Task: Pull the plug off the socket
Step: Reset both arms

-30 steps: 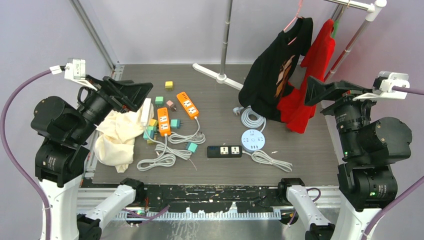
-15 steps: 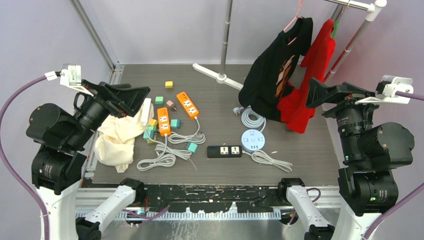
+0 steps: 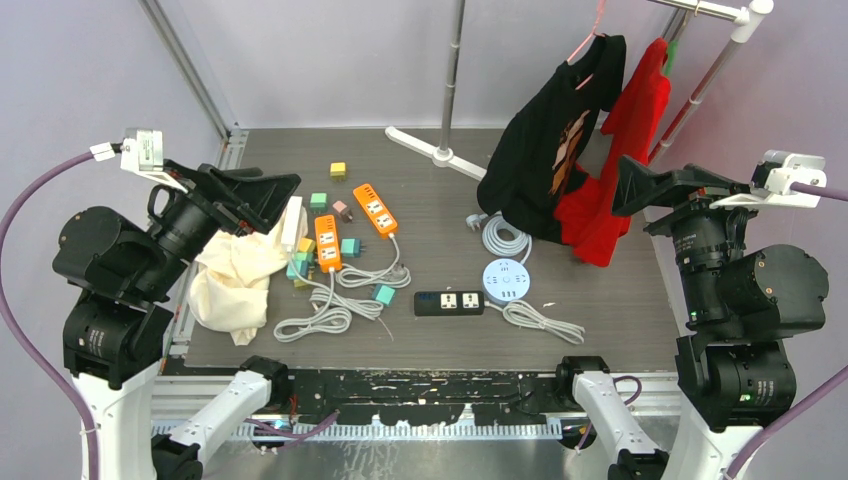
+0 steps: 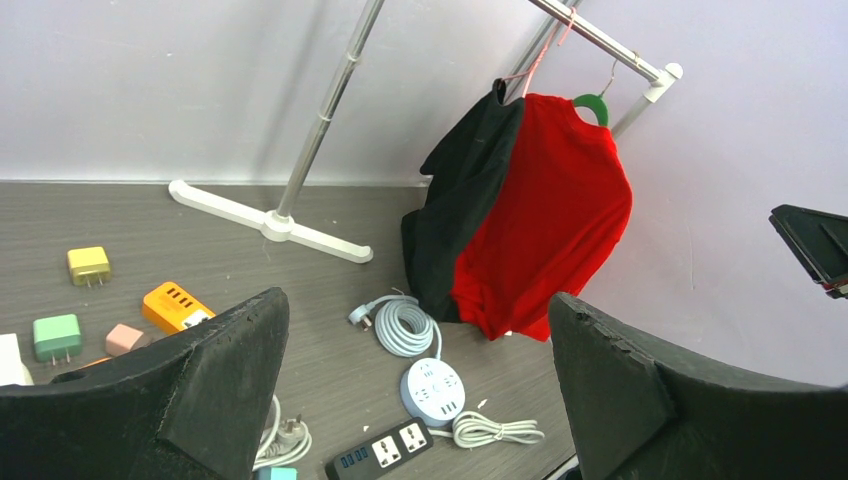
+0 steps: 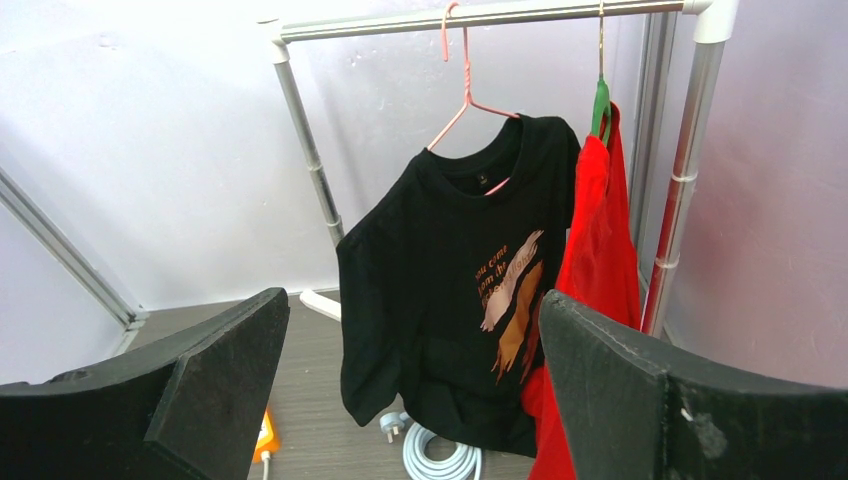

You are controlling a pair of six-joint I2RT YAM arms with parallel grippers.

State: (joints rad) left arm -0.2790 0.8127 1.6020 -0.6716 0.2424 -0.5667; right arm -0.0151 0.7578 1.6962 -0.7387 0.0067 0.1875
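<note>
Both arms are raised at the sides of the tabletop (image 3: 610, 310), well apart from everything lying on it. The left gripper (image 3: 272, 186) has its jaws wide apart and empty, above the cream cloth (image 3: 232, 285) at the left edge. The right gripper (image 3: 645, 185) also has its jaws wide apart and holds nothing, near the red shirt (image 3: 600, 225) and the black T-shirt (image 3: 545, 150) that hang on the rack. An orange power strip (image 3: 327, 243) lies left of centre, with a second orange strip (image 3: 375, 209) just beside it. Small coloured plug blocks (image 3: 350, 246) are scattered around them, and white cords (image 3: 318, 318) lie coiled nearer the arms. A black power strip (image 3: 449, 302) and a round socket (image 3: 507, 280) lie in the near middle. Which plug sits in which socket is too small to tell.
</note>
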